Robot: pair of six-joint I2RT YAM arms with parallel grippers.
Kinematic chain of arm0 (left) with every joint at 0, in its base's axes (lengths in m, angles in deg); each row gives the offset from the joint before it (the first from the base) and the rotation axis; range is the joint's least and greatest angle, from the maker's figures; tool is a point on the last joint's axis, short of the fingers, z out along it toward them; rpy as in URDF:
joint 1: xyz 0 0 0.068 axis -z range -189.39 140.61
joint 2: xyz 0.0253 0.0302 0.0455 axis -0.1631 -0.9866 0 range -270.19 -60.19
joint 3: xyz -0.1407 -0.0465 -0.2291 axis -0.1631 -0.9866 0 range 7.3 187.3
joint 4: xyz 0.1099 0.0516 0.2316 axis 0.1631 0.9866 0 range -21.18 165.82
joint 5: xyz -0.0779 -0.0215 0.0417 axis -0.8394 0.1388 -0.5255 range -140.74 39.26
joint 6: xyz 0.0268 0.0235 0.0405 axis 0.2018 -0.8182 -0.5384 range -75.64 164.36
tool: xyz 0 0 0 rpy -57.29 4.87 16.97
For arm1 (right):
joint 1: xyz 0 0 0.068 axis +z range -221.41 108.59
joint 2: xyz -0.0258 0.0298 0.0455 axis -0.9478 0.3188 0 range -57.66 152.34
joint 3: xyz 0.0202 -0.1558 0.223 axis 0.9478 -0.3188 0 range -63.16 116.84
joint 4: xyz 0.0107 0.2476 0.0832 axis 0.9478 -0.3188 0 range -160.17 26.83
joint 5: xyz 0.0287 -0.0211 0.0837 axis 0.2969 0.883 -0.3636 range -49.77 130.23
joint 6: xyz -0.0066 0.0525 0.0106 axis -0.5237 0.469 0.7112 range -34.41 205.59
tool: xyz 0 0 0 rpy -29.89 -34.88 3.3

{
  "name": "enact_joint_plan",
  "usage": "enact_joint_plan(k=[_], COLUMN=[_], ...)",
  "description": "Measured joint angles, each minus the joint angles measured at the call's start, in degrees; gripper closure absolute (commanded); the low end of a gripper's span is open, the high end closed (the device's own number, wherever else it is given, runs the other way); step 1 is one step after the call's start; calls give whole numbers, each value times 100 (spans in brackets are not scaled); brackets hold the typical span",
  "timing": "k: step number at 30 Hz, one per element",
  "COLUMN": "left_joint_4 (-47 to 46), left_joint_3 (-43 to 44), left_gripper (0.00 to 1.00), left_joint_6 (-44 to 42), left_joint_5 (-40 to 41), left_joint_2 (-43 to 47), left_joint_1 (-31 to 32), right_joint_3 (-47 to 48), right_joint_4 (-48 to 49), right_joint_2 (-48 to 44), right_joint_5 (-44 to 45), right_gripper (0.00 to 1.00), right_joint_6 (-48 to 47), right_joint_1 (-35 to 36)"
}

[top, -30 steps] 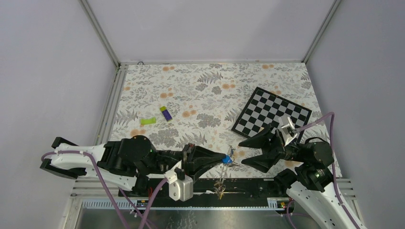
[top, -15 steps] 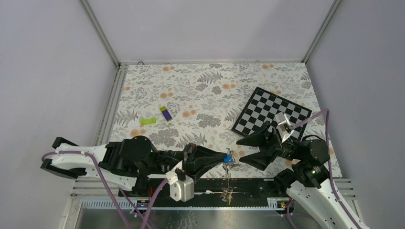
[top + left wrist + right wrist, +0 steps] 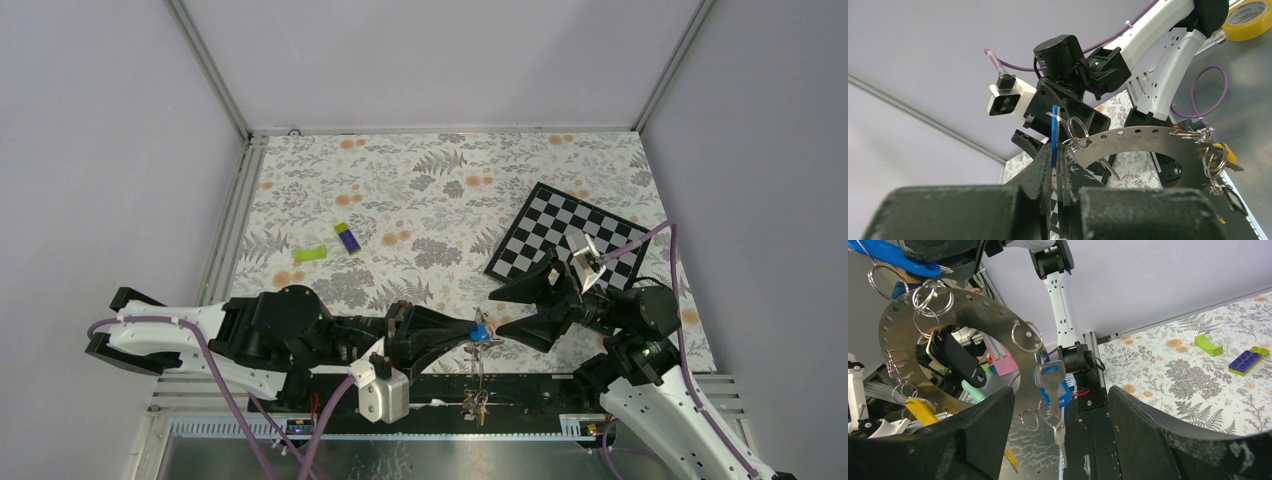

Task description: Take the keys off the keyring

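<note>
Keyring (image 3: 979,315) hangs in the air above the tabletop's (image 3: 420,200) near edge with keys (image 3: 1050,385) dangling from it, left jaws clamped on the blue head of a key looped to it, right jaws spread apart just beside it, gripping nothing.

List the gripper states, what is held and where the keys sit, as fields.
left gripper: shut on a key's flat blue plastic head
right gripper: open, empty, facing the keyring
large flat grey metal keyring: hangs in the air from that key by small wire rings
keys: blue-headed silver key and yellow-headed key hooked on the keyring
</note>
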Motion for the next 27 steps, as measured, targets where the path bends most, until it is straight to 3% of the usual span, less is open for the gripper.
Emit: enact_joint_plan(k=[22,27], left_joint_4=[-264,-278], left_joint_3=[0,0], left_gripper=[100,100], left_joint_6=[-55,-74], left_joint_5=[61,61], left_joint_2=[-201,-293], left_joint_1=[0,0], right_joint_3=[-114,-114], right_joint_4=[131,133], right_joint_2=[-31,-26], right_joint_5=[-219,-188], right_gripper=[22,31], right_joint_6=[48,37], right_joint_1=[0,0])
